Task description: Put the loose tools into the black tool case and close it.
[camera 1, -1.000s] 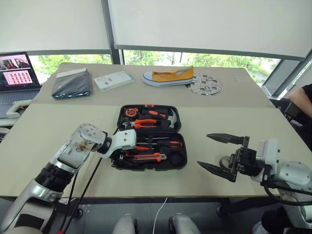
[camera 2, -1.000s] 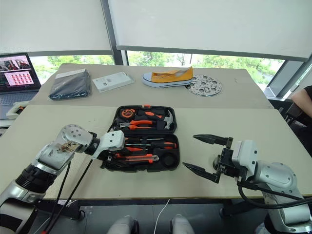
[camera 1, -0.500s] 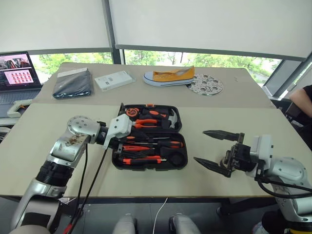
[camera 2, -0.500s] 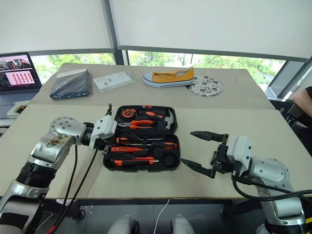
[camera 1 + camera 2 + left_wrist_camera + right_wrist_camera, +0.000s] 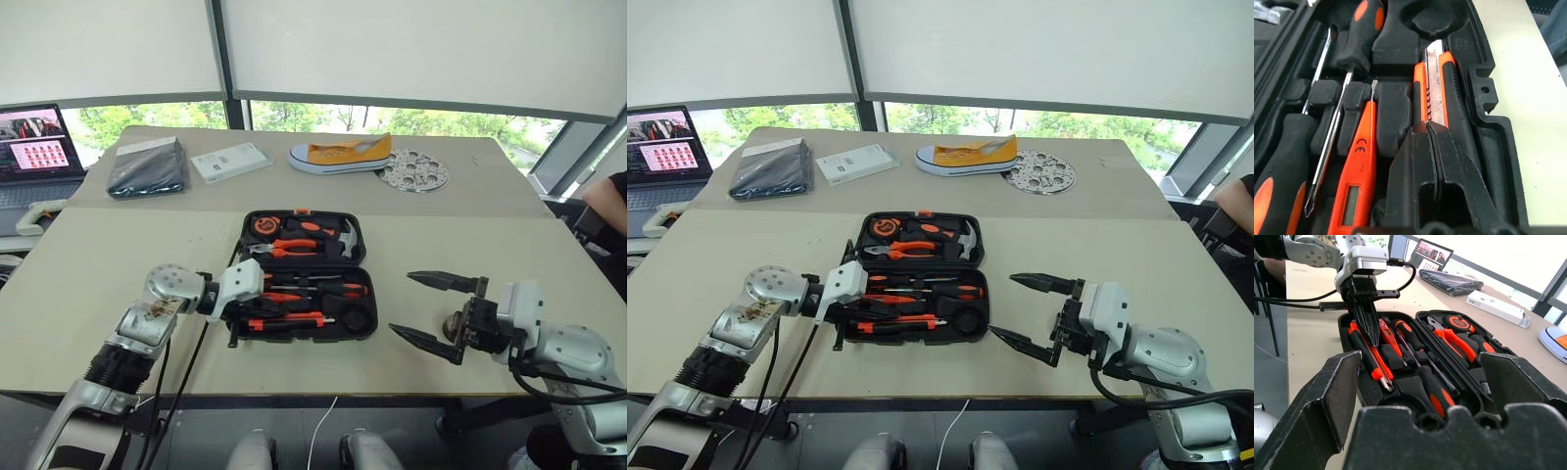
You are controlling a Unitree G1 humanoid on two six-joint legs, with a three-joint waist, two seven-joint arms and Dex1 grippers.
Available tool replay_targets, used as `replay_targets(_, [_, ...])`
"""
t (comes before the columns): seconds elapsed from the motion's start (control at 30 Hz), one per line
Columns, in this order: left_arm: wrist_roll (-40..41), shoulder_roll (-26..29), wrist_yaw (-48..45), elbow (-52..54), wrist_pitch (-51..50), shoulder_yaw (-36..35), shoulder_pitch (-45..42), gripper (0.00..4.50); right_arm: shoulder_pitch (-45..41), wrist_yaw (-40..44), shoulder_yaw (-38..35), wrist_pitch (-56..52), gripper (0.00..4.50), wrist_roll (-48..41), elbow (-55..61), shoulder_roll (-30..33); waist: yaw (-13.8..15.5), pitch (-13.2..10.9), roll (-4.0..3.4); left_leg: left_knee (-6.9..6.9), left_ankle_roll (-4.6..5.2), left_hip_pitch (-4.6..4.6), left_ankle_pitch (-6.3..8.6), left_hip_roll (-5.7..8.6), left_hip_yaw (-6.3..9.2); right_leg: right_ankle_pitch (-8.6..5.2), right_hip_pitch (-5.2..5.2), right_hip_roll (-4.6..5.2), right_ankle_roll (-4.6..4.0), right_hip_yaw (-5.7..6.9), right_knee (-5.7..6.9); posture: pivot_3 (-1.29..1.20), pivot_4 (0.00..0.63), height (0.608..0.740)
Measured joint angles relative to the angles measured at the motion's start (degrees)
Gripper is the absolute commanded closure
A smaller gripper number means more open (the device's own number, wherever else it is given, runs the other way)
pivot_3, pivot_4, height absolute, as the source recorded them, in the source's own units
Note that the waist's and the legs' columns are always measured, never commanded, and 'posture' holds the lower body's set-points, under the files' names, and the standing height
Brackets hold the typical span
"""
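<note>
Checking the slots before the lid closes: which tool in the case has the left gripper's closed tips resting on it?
The orange-and-black utility knife, in the case's front row; the left gripper presses its shut tips on it. The slim orange tester screwdriver lies untouched alongside.

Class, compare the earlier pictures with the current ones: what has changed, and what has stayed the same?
The left gripper rose over the case's left edge, then came back down and shut, its tips now on the utility knife lying in its slot. The right gripper stayed open beside the case; the case stayed open, the knife shifted, the other tools unmoved.
</note>
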State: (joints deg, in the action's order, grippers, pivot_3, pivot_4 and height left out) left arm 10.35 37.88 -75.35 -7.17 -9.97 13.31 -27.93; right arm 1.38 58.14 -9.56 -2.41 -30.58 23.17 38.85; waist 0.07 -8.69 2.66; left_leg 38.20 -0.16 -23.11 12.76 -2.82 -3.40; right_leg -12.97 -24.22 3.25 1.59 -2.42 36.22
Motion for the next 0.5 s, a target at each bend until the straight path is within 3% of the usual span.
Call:
replay_targets(0.23, [-0.34, -0.49, 1.0, 0.21, 4.16, -0.24, 1.42, 4.46, 0.0, 0.26, -0.19, 0.0, 0.0, 0.0, -0.02, 0.01, -0.33, 0.02, -0.03, 0.0, 0.0, -0.01, 0.01, 0.0, 0.0, 0.0, 0.01, 0.0, -0.03, 0.0, -0.01, 0.0, 0.15, 0.74])
replay_targets(0.5, [0.78, -6.07, 5.95, 0.39, 2.28, -1.09, 1.51, 4.46, -0.67, 0.44, 0.03, 0.87, 0.0, 1.28, -0.32, -0.01, 0.26, 0.02, -0.03, 0.09, 0.01, -0.03, 0.0, 0.02, 0.0, 0.03, 0.02, 0.01, 0.06, 0.0, 0.01, 0.0, 0.15, 0.74])
